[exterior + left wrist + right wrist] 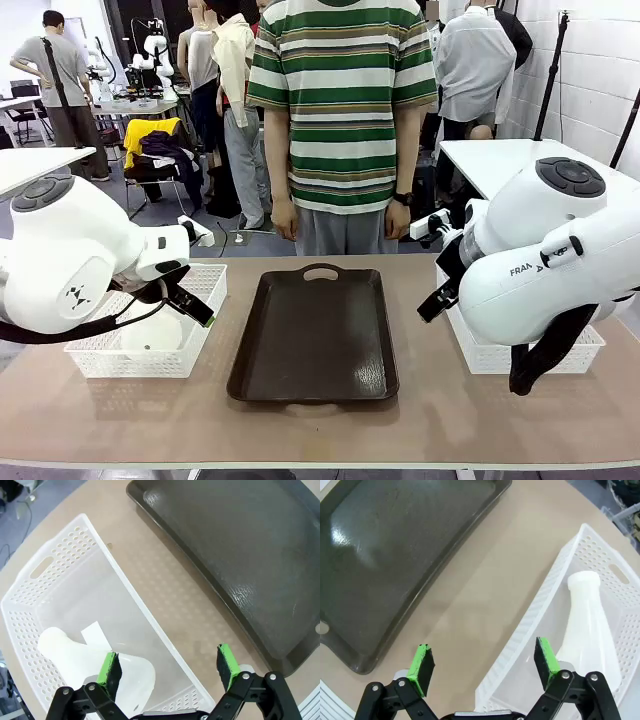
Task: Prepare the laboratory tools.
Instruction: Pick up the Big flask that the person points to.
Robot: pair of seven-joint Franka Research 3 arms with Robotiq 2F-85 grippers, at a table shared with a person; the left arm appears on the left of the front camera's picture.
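Inside each basket (lying sideways), a flask

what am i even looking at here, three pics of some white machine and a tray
The white shapes are two robot arms at a table, with a person standing across it. The wide picture comes from a fixed camera between the arms. The other two come from cameras on the wrists, looking down past each arm's fingers: the left gripper and the right gripper, both open and holding nothing. On the table lies a brown tray between two white baskets. The left basket holds a flask on its side; the right basket holds the other flask.
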